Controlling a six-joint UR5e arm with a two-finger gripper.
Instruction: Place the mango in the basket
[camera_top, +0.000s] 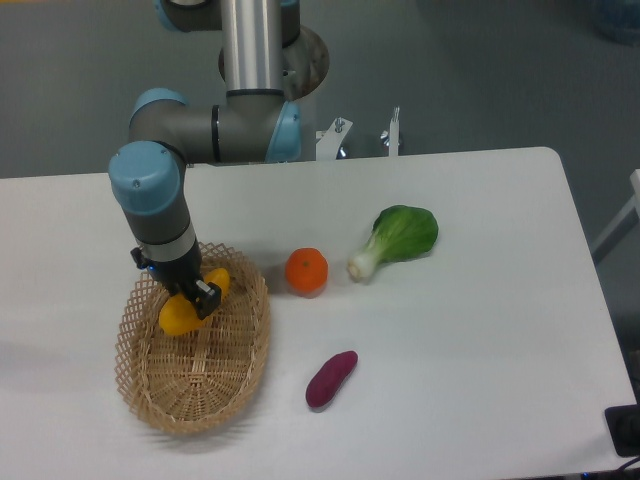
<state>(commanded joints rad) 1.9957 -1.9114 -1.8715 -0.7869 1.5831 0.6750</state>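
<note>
The arm extends from its grey column at the rear, bends at a blue-capped elbow joint, and points its wrist steeply downward. The hand (196, 296) sits at the low end of the wrist, its two dark fingers clamped against a yellow object.

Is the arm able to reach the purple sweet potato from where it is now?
Probably yes, but not right away. The sweet potato lies in the open on the table with nothing over it. The pincer, however, is over the basket at the mango, so it seems occupied.
</note>
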